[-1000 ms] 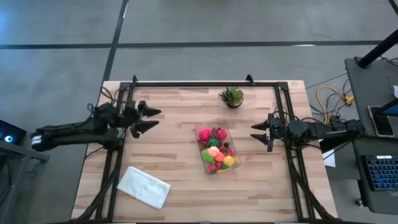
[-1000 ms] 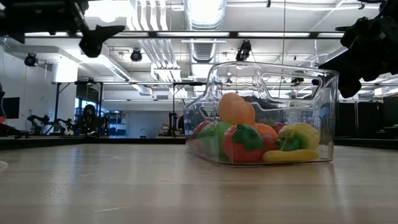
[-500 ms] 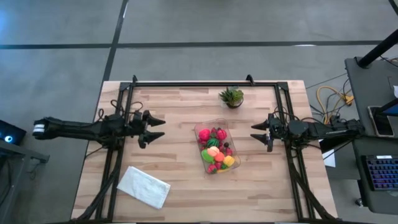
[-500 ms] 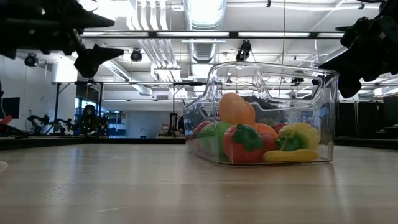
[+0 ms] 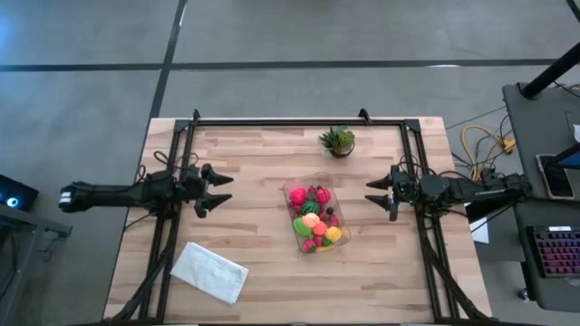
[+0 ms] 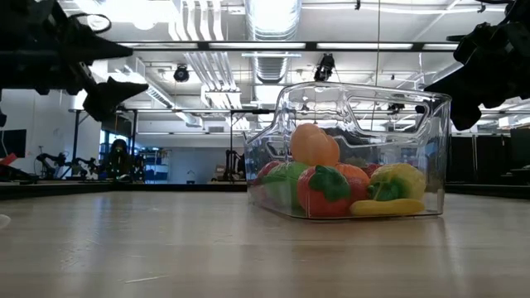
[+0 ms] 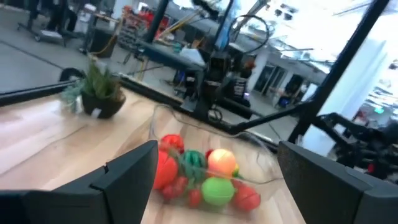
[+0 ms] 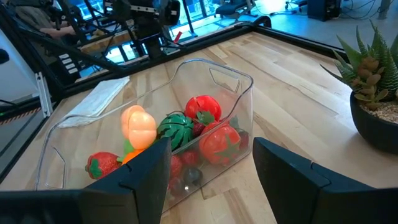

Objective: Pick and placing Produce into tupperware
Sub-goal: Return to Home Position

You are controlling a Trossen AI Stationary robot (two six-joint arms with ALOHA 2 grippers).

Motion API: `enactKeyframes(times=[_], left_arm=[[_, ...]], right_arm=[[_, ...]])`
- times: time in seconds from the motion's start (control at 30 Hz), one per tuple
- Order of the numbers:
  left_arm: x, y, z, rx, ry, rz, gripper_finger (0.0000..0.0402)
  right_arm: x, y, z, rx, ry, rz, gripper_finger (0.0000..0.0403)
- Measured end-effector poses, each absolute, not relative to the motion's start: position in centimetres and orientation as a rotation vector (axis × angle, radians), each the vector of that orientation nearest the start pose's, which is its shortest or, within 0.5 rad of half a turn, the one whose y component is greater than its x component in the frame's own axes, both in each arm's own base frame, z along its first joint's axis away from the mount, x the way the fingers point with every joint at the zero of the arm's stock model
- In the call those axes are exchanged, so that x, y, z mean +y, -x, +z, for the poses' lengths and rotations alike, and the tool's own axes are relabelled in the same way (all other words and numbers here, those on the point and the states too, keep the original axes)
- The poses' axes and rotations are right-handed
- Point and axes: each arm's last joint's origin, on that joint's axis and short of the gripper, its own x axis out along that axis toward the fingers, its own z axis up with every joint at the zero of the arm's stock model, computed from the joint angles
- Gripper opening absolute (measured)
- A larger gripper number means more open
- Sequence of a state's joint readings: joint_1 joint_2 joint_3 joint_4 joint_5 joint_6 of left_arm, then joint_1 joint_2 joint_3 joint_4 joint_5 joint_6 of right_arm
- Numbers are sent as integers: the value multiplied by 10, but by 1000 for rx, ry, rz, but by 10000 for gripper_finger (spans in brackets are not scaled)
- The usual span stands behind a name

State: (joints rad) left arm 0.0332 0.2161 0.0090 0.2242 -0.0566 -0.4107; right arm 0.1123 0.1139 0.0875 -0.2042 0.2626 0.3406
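Note:
The clear tupperware (image 5: 313, 213) stands on the wooden table right of its middle. It holds the produce (image 5: 314, 221): red, pink, orange, yellow, lime green and striped dark green toy fruits and vegetables (image 8: 168, 134). My left gripper (image 5: 227, 188) hovers open and empty above the table's left part and points level toward the tupperware (image 7: 211, 155). My right gripper (image 5: 367, 192) hovers open and empty just right of the tupperware, its fingers (image 8: 143, 168) facing the container's long wall.
A small spiky potted plant (image 5: 337, 140) stands at the far edge, behind the tupperware. A white folded cloth (image 5: 209, 272) lies near the front left corner. Black frame rails (image 5: 299, 120) run along the far, left and right sides. Bare wood lies between my left gripper and the tupperware.
My left gripper has sunk lower and swung a little toward the table's near edge, its arm now lying nearly straight across the left edge. It has stayed open and empty. The tupperware and its produce have not moved.

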Motion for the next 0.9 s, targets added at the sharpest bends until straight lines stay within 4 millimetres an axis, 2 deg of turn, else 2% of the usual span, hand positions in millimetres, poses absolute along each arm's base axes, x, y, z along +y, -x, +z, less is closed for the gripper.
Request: enactKeyframes(times=[0.33,0.9], left_arm=[[8,-102,168,-35,385,115,315],[8,-102,169,-46,385,113,315]], right_arm=[[3,-98,165,199,-296,-186,219],[3,-98,165,199,-296,-186,219]])
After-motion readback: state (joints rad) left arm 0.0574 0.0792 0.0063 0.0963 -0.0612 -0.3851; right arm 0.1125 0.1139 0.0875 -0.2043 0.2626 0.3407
